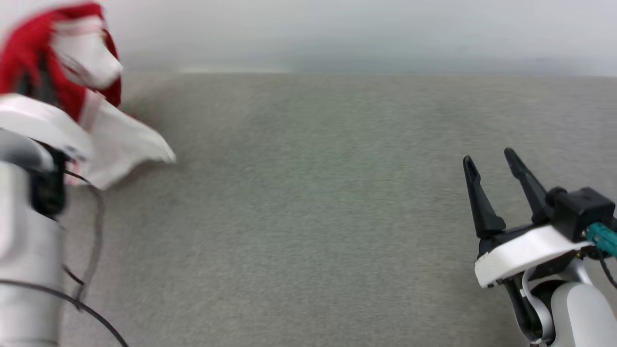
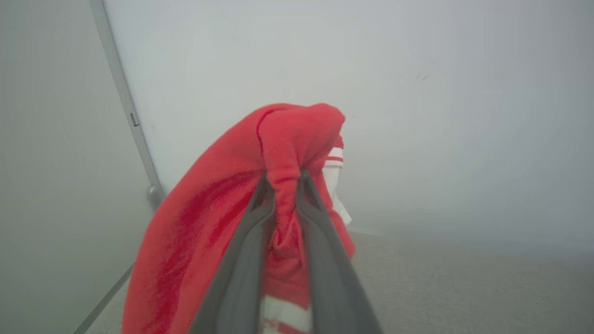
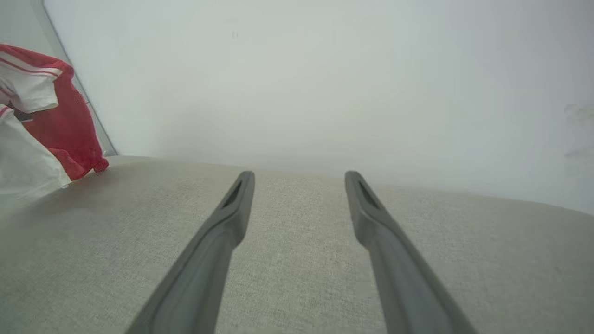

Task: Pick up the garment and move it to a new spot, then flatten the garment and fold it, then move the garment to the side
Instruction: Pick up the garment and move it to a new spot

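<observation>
Pinching garment (image 2: 199, 232): left end effector (image 2: 284, 178) | right end effector (image 1: 489, 157) spread | garment blurred, edge-cropped

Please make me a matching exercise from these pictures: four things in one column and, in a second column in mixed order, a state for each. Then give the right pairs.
Column one:
1. garment
2. left gripper
3. right gripper
4. grey surface

Column two:
A. open, holding nothing
B. flat and pale, below the grippers
C. red and white, bunched and hanging
D. shut on red fabric

Pairs: 1-C, 2-D, 3-A, 4-B
</observation>
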Controlling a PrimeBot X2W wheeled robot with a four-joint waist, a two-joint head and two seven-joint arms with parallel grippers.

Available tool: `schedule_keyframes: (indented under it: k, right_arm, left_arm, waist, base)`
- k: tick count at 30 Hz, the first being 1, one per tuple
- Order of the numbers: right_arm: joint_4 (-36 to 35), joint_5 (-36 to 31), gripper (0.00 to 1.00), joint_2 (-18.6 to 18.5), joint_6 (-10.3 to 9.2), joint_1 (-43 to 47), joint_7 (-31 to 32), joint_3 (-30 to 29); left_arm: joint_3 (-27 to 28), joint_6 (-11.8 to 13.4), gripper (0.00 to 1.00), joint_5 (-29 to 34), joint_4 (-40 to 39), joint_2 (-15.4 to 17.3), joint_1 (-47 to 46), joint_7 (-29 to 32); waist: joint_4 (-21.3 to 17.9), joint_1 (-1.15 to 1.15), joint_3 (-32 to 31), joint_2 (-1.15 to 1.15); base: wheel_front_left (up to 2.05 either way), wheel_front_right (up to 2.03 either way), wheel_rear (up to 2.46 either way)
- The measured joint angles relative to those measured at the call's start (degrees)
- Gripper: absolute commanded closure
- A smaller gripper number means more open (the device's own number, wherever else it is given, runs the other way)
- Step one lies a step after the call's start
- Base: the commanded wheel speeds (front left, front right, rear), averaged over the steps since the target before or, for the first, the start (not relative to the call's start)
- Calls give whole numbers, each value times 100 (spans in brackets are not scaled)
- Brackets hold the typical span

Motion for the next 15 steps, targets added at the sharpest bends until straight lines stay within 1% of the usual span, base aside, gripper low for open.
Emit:
schedule_keyframes:
  k: [2, 4, 6, 9, 12, 15]
  right_arm:
    - [7, 12, 0, 13, 0, 79, 24, 10]
    - [3, 14, 0, 32, 0, 124, 25, 9]
    - [-2, 12, 0, 55, 1, 175, 34, -14]
    - [-16, 15, 0, 63, 0, 222, 43, -44]
    - [-44, 31, 0, 92, 0, 261, 44, -51]
    - [-55, 58, 0, 105, 0, 270, 40, -85]
  left_arm:
    - [-110, 36, 100, -11, -336, -216, 328, 15]
    - [-278, 134, 100, 75, -784, -361, 651, 97]
    - [-469, 231, 100, 133, -1299, -541, 985, 238]
    - [-797, 291, 100, 165, -2069, -878, 1452, 467]
    - [-1177, 299, 100, 162, -2666, -1220, 1786, 662]
    - [-1558, 258, 100, 147, -2963, -1530, 1926, 847]
  waist:
    - [-164, 0, -91, 0]
    - [-341, 0, -166, 0]
    - [-533, 0, -225, 0]
    - [-820, 0, -267, 0]
    - [-1100, 0, -259, 0]
    - [-1362, 0, -191, 0]
  base:
    - [0, 0, 0]
    - [0, 0, 0]
    - [0, 0, 0]
    - [0, 0, 0]
    - [0, 0, 0]
    - [0, 0, 0]
